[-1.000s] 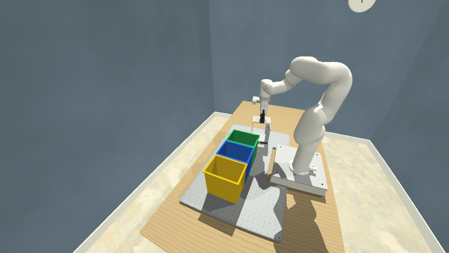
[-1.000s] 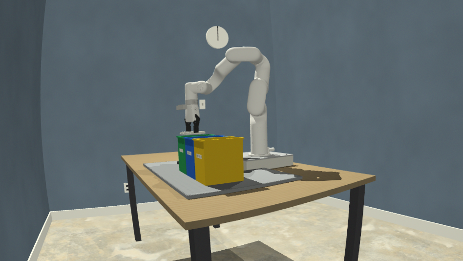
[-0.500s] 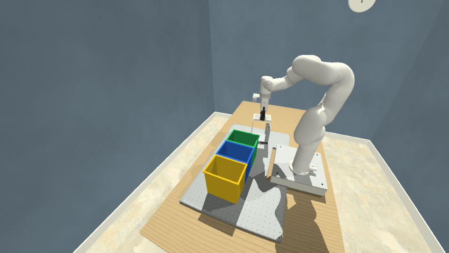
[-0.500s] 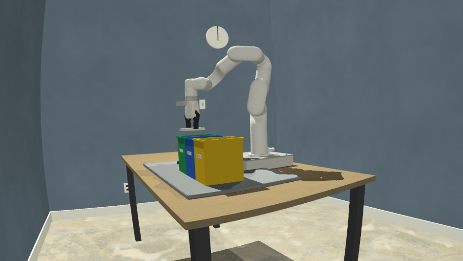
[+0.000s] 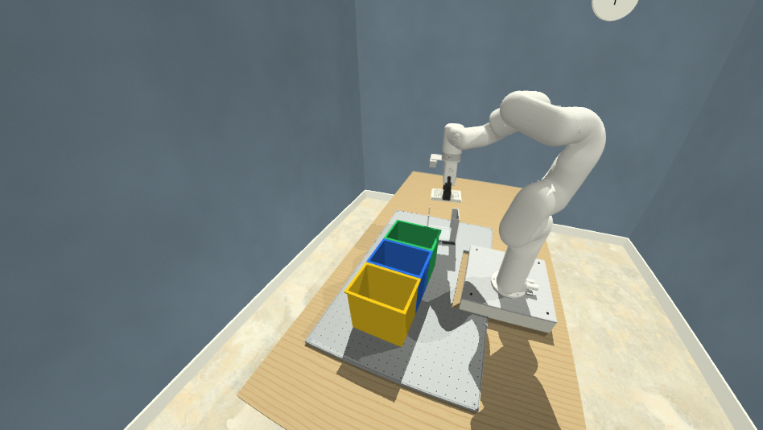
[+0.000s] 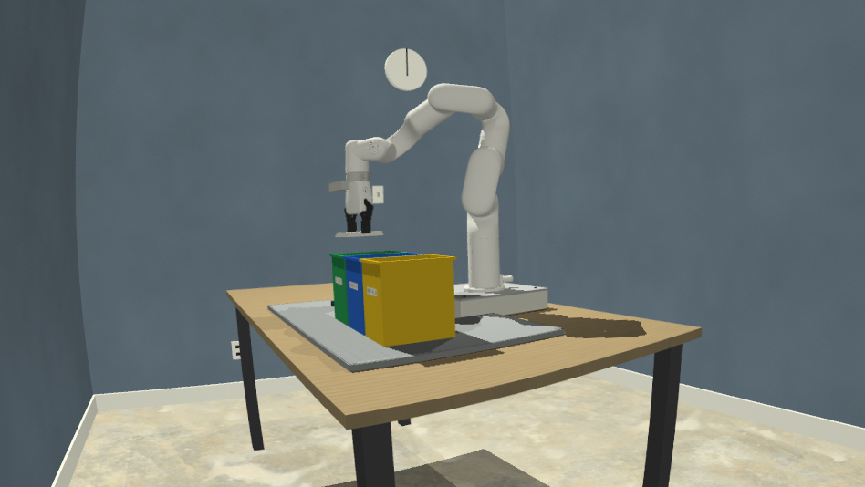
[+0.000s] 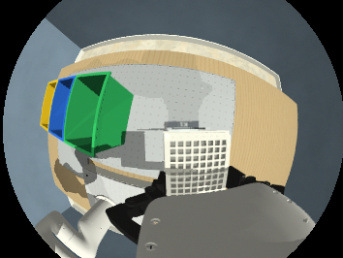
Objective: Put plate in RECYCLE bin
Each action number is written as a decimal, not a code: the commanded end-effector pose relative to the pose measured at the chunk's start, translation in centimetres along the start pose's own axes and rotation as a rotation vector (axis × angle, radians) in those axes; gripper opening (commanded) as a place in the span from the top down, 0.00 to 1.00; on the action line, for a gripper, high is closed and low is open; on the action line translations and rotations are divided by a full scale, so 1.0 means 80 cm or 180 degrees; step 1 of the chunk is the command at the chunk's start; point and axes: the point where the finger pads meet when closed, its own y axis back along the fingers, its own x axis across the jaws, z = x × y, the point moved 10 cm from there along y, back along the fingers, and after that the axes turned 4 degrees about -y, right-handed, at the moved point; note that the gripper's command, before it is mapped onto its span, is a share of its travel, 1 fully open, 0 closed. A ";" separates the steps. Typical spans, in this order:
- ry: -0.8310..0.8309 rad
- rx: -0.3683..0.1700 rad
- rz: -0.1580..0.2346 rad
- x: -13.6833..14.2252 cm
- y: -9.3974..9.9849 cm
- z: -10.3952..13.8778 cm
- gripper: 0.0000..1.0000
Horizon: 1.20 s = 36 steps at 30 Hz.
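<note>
My gripper (image 5: 447, 193) is shut on a white 96-well plate (image 5: 446, 195) and holds it level, high above the table. In the exterior view the gripper (image 6: 358, 228) and the plate (image 6: 359, 233) hang above and behind the green bin. The wrist view shows the plate's well grid (image 7: 196, 164) between the black fingers. The stack rack K1 (image 5: 453, 229) stands below on the grey board, with the lower plate (image 7: 184, 124) in it. The yellow bin (image 5: 381, 301) is the nearest of three bins in a row and stands upright; it also shows in the exterior view (image 6: 408, 298).
A blue bin (image 5: 400, 262) and a green bin (image 5: 414, 237) stand upright behind the yellow one. The arm's base block (image 5: 507, 291) sits to the right of the bins. A grey perforated board (image 5: 406, 320) covers the wooden table.
</note>
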 end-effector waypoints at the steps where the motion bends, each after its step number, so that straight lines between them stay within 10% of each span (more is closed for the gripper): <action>1: 0.0000 0.0010 0.0011 0.001 0.011 -0.001 1.00; 36: -0.0642 0.0011 0.0006 -0.048 0.023 -0.013 1.00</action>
